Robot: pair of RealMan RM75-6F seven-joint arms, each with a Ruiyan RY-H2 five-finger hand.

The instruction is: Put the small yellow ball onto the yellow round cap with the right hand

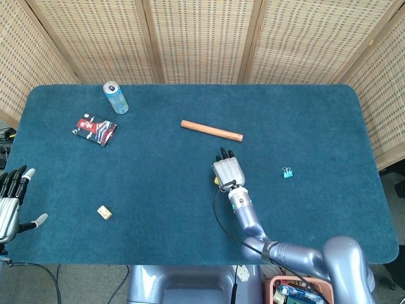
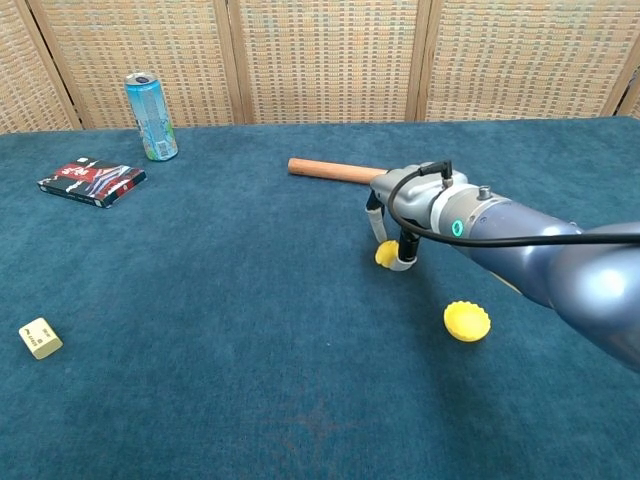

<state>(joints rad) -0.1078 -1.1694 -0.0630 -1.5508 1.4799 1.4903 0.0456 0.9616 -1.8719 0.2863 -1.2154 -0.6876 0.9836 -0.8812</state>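
The small yellow ball (image 2: 386,255) lies on the blue cloth, pinched between a finger and the thumb of my right hand (image 2: 418,207). In the head view only a yellow sliver of the ball (image 1: 216,180) shows at the left edge of the right hand (image 1: 228,170), which hangs palm down over it. The yellow round cap (image 2: 467,320) rests on the cloth to the right of the ball and nearer the front; the head view does not show it. My left hand (image 1: 10,201) is off the table's front left corner, fingers spread, holding nothing.
A wooden stick (image 2: 330,171) lies just behind the right hand. A drink can (image 2: 151,116) and a red packet (image 2: 92,182) are at the back left, a small beige block (image 2: 40,338) at the front left, and a teal binder clip (image 1: 288,172) to the right.
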